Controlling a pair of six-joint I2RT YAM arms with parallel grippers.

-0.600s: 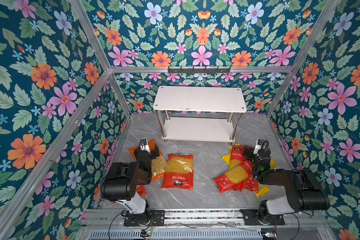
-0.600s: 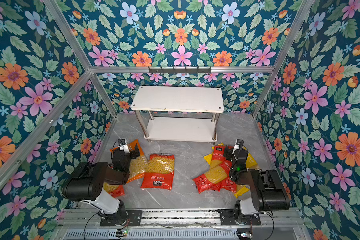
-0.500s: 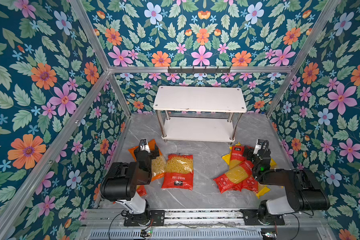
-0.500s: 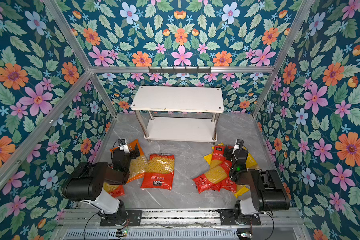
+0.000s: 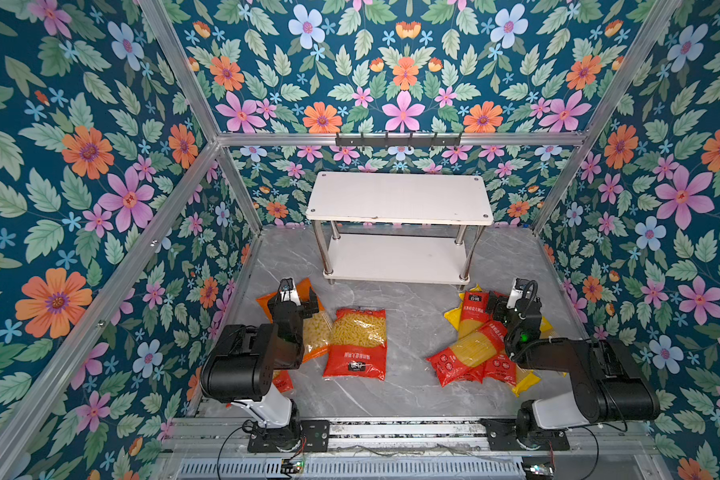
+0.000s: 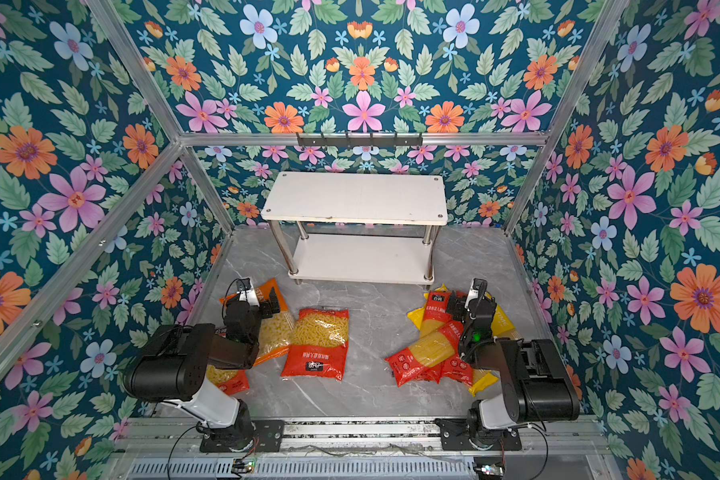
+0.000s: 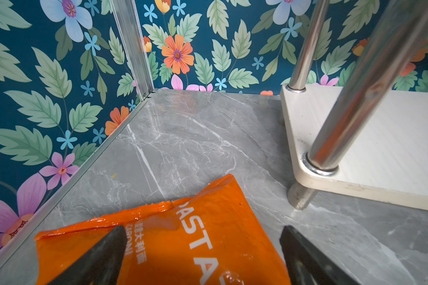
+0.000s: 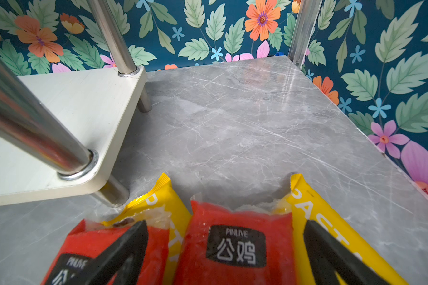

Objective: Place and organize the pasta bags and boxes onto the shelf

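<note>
Both boards of the shelf (image 5: 400,199) are pictured bare at the middle of the far edge of the surface (image 5: 416,307), while every pasta pack lies on the grey marble in front of it; the task is judged to be at its very start. The left hand (image 7: 203,228) is held low over the far end of the orange bag (image 7: 173,241), which lies near the left edge, just short of the shelf's near left leg. Its jaws are spread wide, one finger over the bag and one just past the bag's side, and nothing is gripped; the spread appears to be set for the width of the bag. A red bag (image 5: 356,345) is laid right beside the orange one, toward the middle, and a second red bag (image 5: 283,380) is largely hidden under the left arm (image 5: 242,365) near the near left corner. By the right edge, the spaghetti packs (image 5: 474,349) are heaped crosswise, red over yellow. The right hand (image 8: 224,225) is poised over the far end of a red pack (image 8: 235,246) flanked by yellow packs (image 8: 314,222); its jaws, too, stand wide apart, astride that pack, with nothing held. This pack is pointed toward the back wall, to the right of the shelf's near right leg, so a lift and a turn are likely to be needed before it can be laid on a board.
</note>
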